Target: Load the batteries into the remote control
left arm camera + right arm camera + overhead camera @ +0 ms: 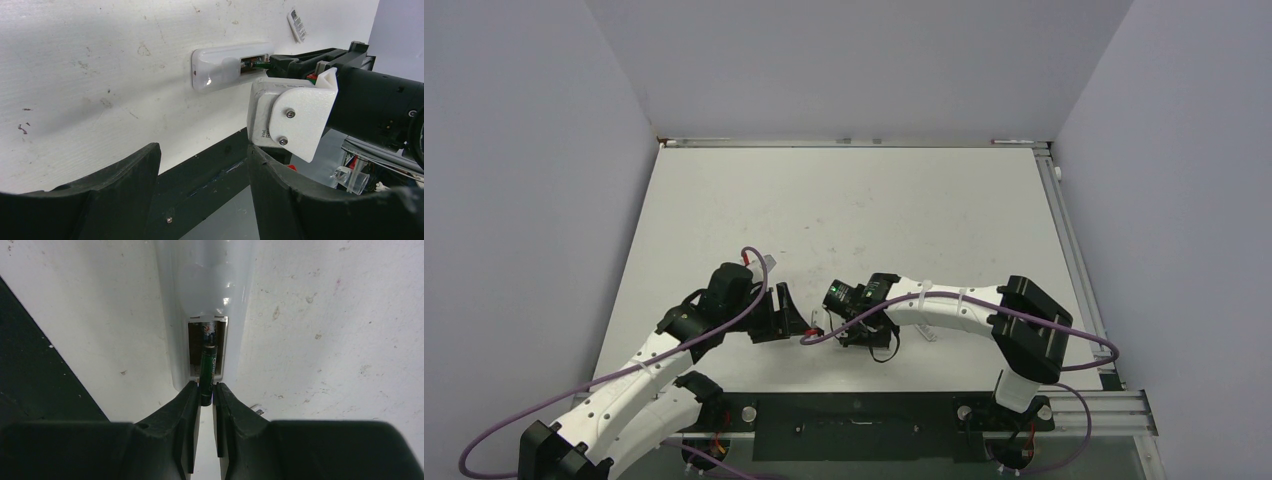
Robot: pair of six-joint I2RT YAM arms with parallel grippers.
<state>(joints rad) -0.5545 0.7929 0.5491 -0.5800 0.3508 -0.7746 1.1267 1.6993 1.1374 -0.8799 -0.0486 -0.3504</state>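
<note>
The remote control (pixel 200 290), glossy white, shows its brown recess (pixel 196 347); right gripper (pixel 206 390) narrowly pinches the slim green-black battery (pixel 208 370); left gripper (pixel 202 190) gapes wide.

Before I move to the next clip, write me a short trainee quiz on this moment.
1. True or false: the left gripper holds the remote.
2. The battery in the right gripper: A) lies clear of the remote, B) reaches into the remote's recess, C) stands upright on the table.
3. Which face of the remote is up?
Key: 1 false, its jaws stand open and empty; 2 B; 3 the back, recess showing.
</note>
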